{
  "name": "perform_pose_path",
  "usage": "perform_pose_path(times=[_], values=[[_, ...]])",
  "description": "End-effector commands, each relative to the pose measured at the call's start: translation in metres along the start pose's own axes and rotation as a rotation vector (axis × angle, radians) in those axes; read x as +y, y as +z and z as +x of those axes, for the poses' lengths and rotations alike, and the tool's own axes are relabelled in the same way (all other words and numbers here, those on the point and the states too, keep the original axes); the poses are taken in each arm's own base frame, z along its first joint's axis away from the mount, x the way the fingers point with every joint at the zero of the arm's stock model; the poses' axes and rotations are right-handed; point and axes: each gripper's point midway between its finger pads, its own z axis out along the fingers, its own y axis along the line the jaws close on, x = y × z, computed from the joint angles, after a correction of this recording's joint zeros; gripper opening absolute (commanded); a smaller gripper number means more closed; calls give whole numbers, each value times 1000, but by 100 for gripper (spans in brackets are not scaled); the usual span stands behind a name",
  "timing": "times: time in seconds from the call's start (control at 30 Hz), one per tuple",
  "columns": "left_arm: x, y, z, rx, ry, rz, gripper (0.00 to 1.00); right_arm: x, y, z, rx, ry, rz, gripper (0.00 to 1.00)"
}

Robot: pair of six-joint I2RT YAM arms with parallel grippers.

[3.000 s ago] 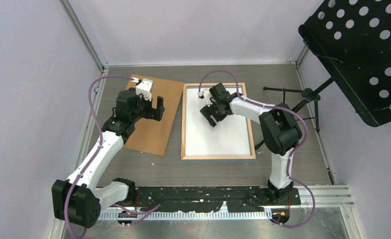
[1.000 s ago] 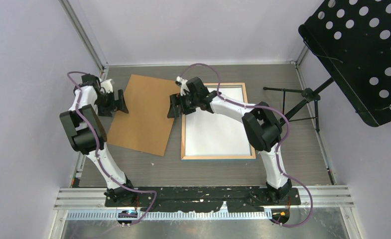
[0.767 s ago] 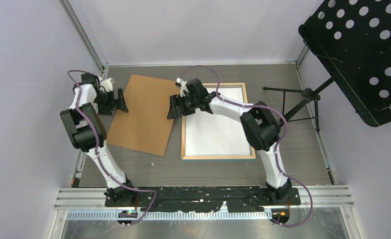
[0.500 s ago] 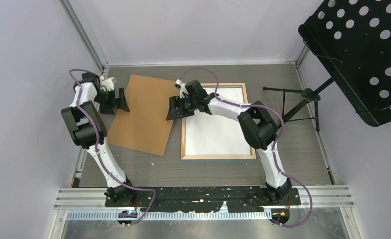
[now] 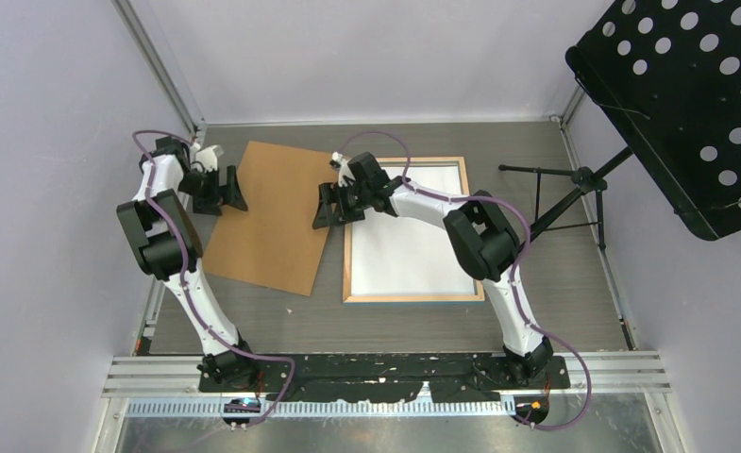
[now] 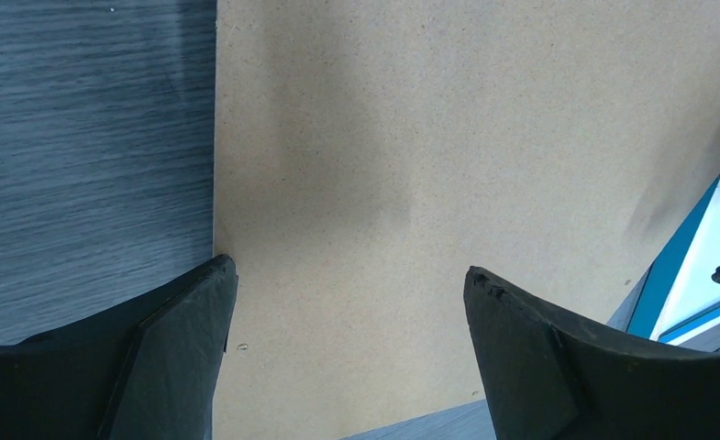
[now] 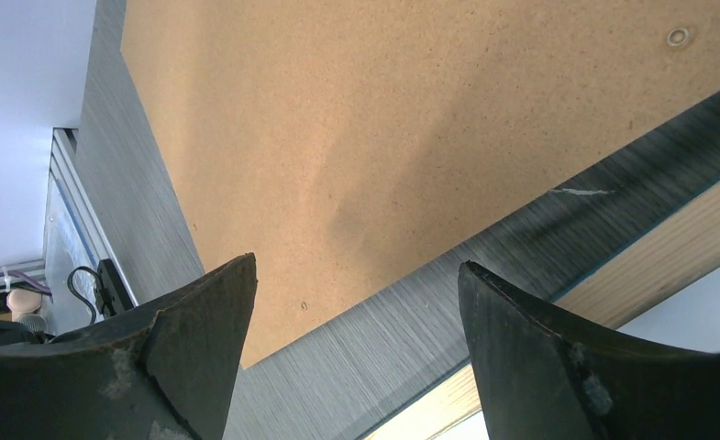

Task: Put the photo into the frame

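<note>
The frame (image 5: pixel 347 236) lies flat on the table, light wood side up. A white sheet (image 5: pixel 413 236) fills its opening, and no flower print shows. The plain brown backing board (image 5: pixel 272 222) lies left of the frame. My left gripper (image 5: pixel 232 194) is open and empty at the board's left edge. In the left wrist view (image 6: pixel 347 268) its jaws straddle the board (image 6: pixel 429 165), with the frame's blue edge (image 6: pixel 677 266) at the right. My right gripper (image 5: pixel 323 209) is open and empty over the gap between board and frame. In the right wrist view (image 7: pixel 356 266) the board (image 7: pixel 383 119) and the frame's wood rim (image 7: pixel 649 266) show.
A black perforated music stand (image 5: pixel 687 104) leans in at the upper right, with its tripod legs (image 5: pixel 555 189) on the table right of the frame. Walls close the left, back and right. A metal rail (image 5: pixel 385 373) runs along the near edge.
My left gripper swung from above the board out to its left edge. My right gripper moved off the white sheet to the board's right edge. Both have only crept in the last second.
</note>
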Motion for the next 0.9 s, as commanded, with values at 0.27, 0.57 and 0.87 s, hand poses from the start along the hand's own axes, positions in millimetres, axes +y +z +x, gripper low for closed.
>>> perform_pose_path(times=[0.27, 0.57, 0.87], values=[[12, -15, -22, -63, 45, -66, 91, 20, 4, -18, -38, -16, -61, 86], [19, -13, -15, -34, 25, -98, 83, 21, 5, -18, -35, -9, -67, 86], [20, -16, 7, 25, -20, -135, 86, 21, 4, -19, -35, -7, -70, 86]])
